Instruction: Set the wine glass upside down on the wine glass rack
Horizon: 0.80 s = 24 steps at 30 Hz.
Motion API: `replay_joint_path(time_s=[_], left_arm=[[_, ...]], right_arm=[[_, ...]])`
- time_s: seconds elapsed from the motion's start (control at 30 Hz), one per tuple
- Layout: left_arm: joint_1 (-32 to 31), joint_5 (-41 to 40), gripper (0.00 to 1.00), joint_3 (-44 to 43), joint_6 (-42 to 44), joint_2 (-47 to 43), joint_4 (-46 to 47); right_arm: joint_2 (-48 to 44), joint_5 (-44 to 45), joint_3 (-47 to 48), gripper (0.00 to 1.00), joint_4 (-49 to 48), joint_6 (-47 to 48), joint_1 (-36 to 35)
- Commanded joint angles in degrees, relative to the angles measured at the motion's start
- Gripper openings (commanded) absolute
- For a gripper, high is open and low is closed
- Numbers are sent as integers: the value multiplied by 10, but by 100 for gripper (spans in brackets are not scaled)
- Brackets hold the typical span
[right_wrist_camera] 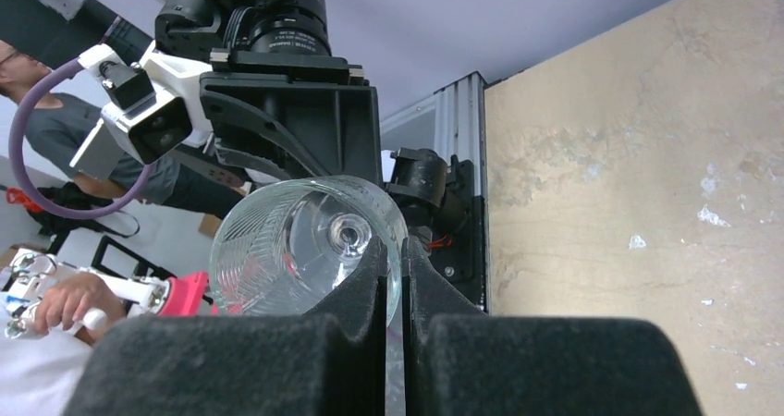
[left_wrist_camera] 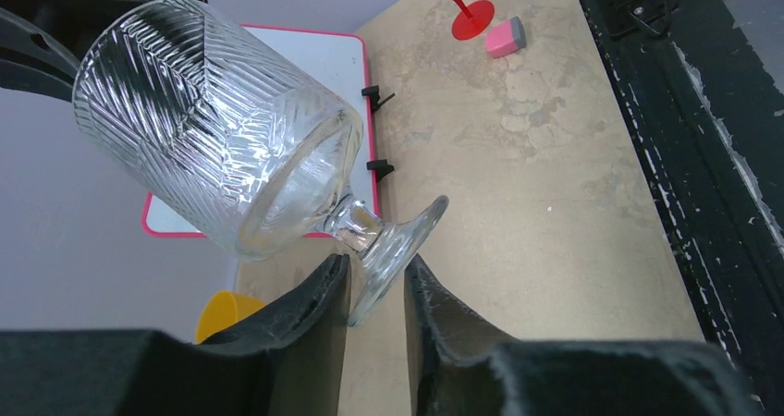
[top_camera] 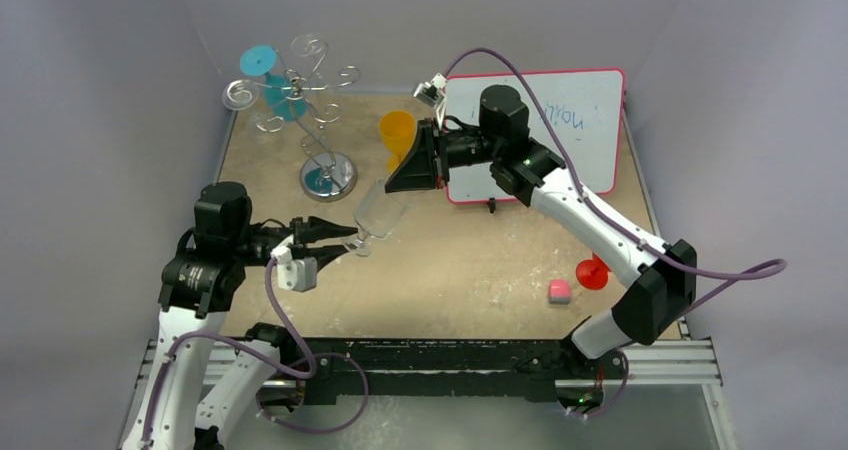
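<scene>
A clear ribbed wine glass (top_camera: 378,213) hangs tilted in the air over the table's middle left, held by my right gripper only. My left gripper (top_camera: 350,238) is closing around its foot; in the left wrist view the tilted foot (left_wrist_camera: 398,254) is between the parted fingers of that gripper (left_wrist_camera: 377,261). My right gripper (top_camera: 392,184) is shut on the bowl's rim; in the right wrist view its fingers pinch the glass wall (right_wrist_camera: 287,250) at the gripper (right_wrist_camera: 399,245). The silver wire wine glass rack (top_camera: 318,120) stands at the back left on its round base (top_camera: 328,178).
A teal glass (top_camera: 262,62) hangs on the rack's left side. An orange cup (top_camera: 397,130) stands right of the rack. A pink-framed whiteboard (top_camera: 585,120) lies at the back right. A red glass (top_camera: 592,272) and a pink eraser (top_camera: 559,290) lie front right.
</scene>
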<state>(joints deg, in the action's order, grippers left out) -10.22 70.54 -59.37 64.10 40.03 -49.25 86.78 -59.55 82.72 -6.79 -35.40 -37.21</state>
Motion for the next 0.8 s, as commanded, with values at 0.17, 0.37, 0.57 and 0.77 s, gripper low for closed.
replay_joint_path(time_s=[0.17, 0.37, 0.57, 0.77], left_arm=[[-2, 35, 0, -23, 21, -6, -4], [-3, 29, 0, -29, 18, -9, -10], [-3, 26, 0, -32, 18, -12, -13], [-2, 22, 0, -30, 19, -16, -13]], right_arm=[[-9, -4, 20, 0, -73, -33, -7], [-18, 18, 5, 8, -89, -46, -7], [-37, 69, -3, 40, -89, -57, -5], [-59, 143, -32, 62, -107, -83, 2]])
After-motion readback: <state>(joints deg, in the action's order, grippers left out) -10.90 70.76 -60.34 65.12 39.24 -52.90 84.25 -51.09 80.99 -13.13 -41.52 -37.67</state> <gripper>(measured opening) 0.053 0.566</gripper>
